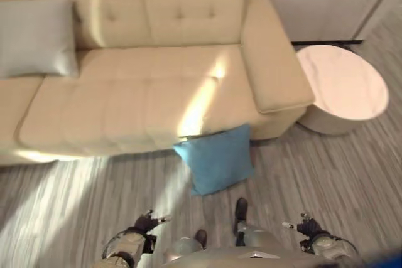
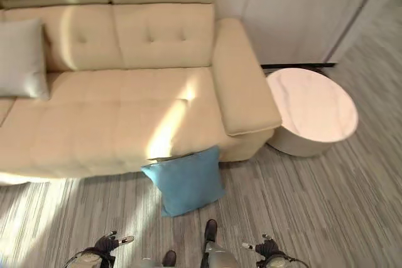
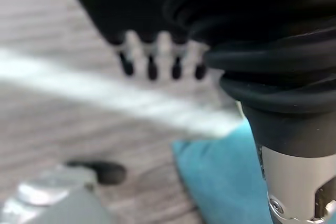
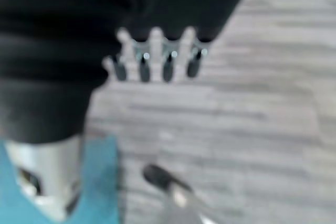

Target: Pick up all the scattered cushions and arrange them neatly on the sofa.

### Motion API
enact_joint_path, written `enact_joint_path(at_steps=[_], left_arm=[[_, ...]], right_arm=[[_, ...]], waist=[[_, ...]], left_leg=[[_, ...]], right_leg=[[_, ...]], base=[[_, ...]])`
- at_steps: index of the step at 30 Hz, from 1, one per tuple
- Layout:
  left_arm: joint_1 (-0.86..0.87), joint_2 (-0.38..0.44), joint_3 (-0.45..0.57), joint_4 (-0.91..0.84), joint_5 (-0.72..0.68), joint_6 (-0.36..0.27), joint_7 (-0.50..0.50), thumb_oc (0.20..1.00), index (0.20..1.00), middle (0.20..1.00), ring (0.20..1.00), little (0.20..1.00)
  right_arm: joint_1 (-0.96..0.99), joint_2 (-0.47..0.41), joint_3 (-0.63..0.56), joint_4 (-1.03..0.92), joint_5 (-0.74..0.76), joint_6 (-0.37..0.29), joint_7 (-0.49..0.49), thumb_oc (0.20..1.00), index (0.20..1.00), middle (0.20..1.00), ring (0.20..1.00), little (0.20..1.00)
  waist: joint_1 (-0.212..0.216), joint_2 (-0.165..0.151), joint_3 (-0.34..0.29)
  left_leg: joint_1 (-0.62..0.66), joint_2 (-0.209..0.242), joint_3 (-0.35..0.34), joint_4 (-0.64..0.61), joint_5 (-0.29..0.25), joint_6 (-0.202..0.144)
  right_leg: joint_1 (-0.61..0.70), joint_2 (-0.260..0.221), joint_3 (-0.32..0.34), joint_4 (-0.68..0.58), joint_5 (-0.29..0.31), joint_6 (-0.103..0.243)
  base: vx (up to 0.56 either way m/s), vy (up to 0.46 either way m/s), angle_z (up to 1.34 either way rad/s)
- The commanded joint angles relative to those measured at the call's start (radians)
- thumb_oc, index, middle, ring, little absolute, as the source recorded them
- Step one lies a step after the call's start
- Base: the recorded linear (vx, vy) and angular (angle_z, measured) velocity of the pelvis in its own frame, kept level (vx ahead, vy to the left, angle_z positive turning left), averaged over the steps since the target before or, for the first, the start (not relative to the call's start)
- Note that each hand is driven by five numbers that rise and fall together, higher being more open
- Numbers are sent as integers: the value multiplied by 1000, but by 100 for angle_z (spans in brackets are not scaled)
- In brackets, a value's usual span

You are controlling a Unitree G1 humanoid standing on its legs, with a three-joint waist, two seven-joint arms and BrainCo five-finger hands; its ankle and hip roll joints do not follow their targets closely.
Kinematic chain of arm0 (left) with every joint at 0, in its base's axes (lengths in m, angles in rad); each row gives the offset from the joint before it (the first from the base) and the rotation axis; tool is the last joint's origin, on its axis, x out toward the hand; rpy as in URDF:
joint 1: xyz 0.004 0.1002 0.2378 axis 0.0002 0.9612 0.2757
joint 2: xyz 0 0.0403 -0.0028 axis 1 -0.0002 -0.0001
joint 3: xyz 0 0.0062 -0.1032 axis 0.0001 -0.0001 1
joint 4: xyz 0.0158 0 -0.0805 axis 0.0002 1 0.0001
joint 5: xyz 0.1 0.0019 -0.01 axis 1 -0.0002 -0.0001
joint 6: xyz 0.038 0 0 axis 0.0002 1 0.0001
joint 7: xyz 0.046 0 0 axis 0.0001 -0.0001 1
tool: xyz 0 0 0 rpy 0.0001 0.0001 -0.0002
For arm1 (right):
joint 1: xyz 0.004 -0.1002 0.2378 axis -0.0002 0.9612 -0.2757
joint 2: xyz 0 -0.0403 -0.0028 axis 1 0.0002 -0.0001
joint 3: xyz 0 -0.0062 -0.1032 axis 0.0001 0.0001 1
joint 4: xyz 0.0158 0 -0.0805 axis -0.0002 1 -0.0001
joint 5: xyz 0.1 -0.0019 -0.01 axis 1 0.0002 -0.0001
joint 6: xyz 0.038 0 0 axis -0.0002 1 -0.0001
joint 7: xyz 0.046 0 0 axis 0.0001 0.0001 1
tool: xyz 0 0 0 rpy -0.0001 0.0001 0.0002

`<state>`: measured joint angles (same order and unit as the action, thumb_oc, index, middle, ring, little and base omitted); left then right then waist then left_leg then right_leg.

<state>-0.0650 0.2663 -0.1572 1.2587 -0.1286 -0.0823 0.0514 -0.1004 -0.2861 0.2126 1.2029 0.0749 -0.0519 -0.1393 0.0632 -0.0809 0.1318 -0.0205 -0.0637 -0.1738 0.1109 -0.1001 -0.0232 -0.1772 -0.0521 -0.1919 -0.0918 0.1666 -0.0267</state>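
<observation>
a blue cushion [image 1: 217, 159] lies on the grey wood-look floor [image 1: 326, 174], its far edge leaning against the front of a cream sofa [image 1: 144, 92]. a grey cushion [image 1: 34, 36] sits upright on the sofa's far left, against the backrest. a round pale side table [image 1: 342, 89] stands just right of the sofa's arm. the left hand [image 1: 149, 221] hangs low at the near left, fingers [image 3: 152, 66] straight and relaxed, holding nothing. the right hand [image 1: 304, 225] hangs at the near right, fingers [image 4: 168, 66] likewise loose and empty. the blue cushion lies between and beyond both hands, apart from them.
</observation>
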Motion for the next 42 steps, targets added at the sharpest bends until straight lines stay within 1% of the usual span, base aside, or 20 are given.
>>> enact_joint_path(at_steps=[1,4,5,9,11,12,17,19,20,21,23,25,27,29,31,33,34,38,41,42], left_arm=[[-34,8,-6,-1,-13,-14,18,1000,1000,1000,1000,1000],[-32,5,-8,-9,-14,-13,20,1000,1000,1000,1000,1000],[-31,6,-9,-14,-13,-11,17,1000,1000,1000,1000,1000],[-16,12,-2,-17,4,-4,15,1000,1000,1000,1000,1000],[-8,15,6,-17,4,-2,14,1000,1000,1000,1000,1000],[-2,22,12,-14,1,0,13,1000,1000,1000,1000,1000],[4,41,30,-12,2,4,16,1000,1000,1000,1000,1000],[5,52,36,-16,-1,7,17,1000,1000,1000,1000,1000],[3,60,34,-18,-6,6,15,1000,1000,1000,1000,1000],[2,63,28,-17,-3,5,15,1000,1000,1000,1000,1000],[1,67,26,-14,-1,3,17,1000,1000,1000,1000,1000],[-9,72,21,-16,-3,-4,24,1000,1000,1000,1000,1000],[-14,71,19,-20,-8,-10,25,1000,1000,1000,1000,1000],[-16,70,22,-18,-9,-15,32,1000,1000,1000,1000,1000],[-33,71,23,-28,-24,-19,38,1000,1000,1000,1000,1000],[-43,70,23,-34,-34,-21,41,1000,1000,1000,1000,1000],[-86,67,8,-52,-63,-28,54,1000,1000,1000,1000,1000],[-144,67,-21,-81,-108,-43,75,1000,1000,1000,1000,1000],[-222,84,-57,-119,-154,-66,105,1000,1000,1000,1000,1000],[-245,94,-70,-132,-163,-72,116,1000,1000,1000,1000,1000]], right_arm=[[1,-43,13,-19,16,-21,-9,1000,1000,1000,1000,1000],[6,-49,8,-17,23,-18,-10,1000,1000,1000,1000,1000],[8,-49,5,-13,25,-15,-9,1000,1000,1000,1000,1000],[23,-39,-7,2,36,-7,-7,1000,1000,1000,1000,1000],[25,-34,-2,1,30,-6,-4,1000,1000,1000,1000,1000],[27,-27,0,0,23,-8,-4,1000,1000,1000,1000,1000],[21,-17,11,-10,6,-5,0,1000,1000,1000,1000,1000],[13,-15,17,-19,1,-4,1,1000,1000,1000,1000,1000],[4,-12,17,-32,4,-5,3,1000,1000,1000,1000,1000],[0,-13,16,-36,6,-6,2,1000,1000,1000,1000,1000],[0,-14,16,-39,8,-6,4,1000,1000,1000,1000,1000],[-9,-17,25,-49,1,-4,3,1000,1000,1000,1000,1000],[-12,-21,23,-55,1,-7,2,1000,1000,1000,1000,1000],[-13,-20,30,-59,-7,-7,-2,1000,1000,1000,1000,1000],[-18,-27,31,-64,0,-12,-8,1000,1000,1000,1000,1000],[-22,-29,31,-62,2,-13,-11,1000,1000,1000,1000,1000],[-46,-36,32,-57,15,-13,-24,1000,1000,1000,1000,1000],[-95,-51,46,-64,32,-17,-43,1000,1000,1000,1000,1000],[-180,-82,70,-108,52,-27,-79,1000,1000,1000,1000,1000],[-211,-95,82,-124,55,-34,-91,1000,1000,1000,1000,1000]], waist=[[-24,1,35],[-32,-4,38],[-34,-4,34],[-37,1,8],[-32,1,3],[-29,-5,0],[-13,-19,-9],[-5,-19,-6],[-8,-13,2],[-15,-9,4],[-21,-4,2],[-29,10,7],[-39,7,9],[-33,-1,6],[-33,-5,7],[-35,-3,11],[-37,3,42],[-40,11,85],[-43,15,126],[-43,16,136]], left_leg=[[-104,93,146,23,50,-39],[-133,132,289,69,45,-24],[-141,134,318,69,49,-20],[-158,91,445,24,62,-8],[-142,83,427,3,57,-4],[-129,70,389,-12,53,2],[-111,63,380,-25,40,17],[-104,66,374,-27,32,30],[-98,69,361,-25,27,39],[-92,65,348,-27,23,43],[-88,63,336,-30,24,42],[-78,73,321,-43,29,34],[-81,63,305,-35,29,32],[-85,61,304,-39,34,21],[-111,68,296,-49,54,0],[-123,73,292,-53,61,-6],[-183,82,270,-51,85,-18],[-268,87,256,-35,112,-23],[-399,92,256,-12,142,-31],[-425,95,253,-1,125,-40]], right_leg=[[55,-41,-24,132,-161,137],[89,-48,-81,118,-179,126],[95,-47,-96,113,-181,124],[130,-24,-127,98,-193,128],[135,-17,-125,106,-198,130],[139,-19,-127,129,-207,131],[134,-31,-113,176,-215,143],[119,-45,-103,237,-219,147],[82,-46,-69,307,-223,153],[67,-42,-37,320,-224,158],[59,-41,4,294,-217,154],[26,-71,29,242,-184,153],[23,-75,63,216,-165,167],[49,-83,40,172,-150,177],[47,-77,25,150,-152,175],[41,-77,9,151,-154,172],[-6,-75,-23,172,-163,162],[-101,-74,-50,220,-163,148],[-249,-77,-57,271,-155,137],[-283,-73,-49,290,-171,143]], base=[[20,-136,35],[39,-105,65],[81,-78,93],[133,4,50],[166,77,4],[166,74,-30],[107,81,-6],[86,94,-11],[73,91,-17],[68,67,-10],[56,-23,20],[62,-87,25],[20,-89,-1],[-5,-146,49],[-77,-152,36],[-142,-145,29],[-189,-156,50],[-181,-73,42],[-174,-29,-1],[-81,-13,-1]])
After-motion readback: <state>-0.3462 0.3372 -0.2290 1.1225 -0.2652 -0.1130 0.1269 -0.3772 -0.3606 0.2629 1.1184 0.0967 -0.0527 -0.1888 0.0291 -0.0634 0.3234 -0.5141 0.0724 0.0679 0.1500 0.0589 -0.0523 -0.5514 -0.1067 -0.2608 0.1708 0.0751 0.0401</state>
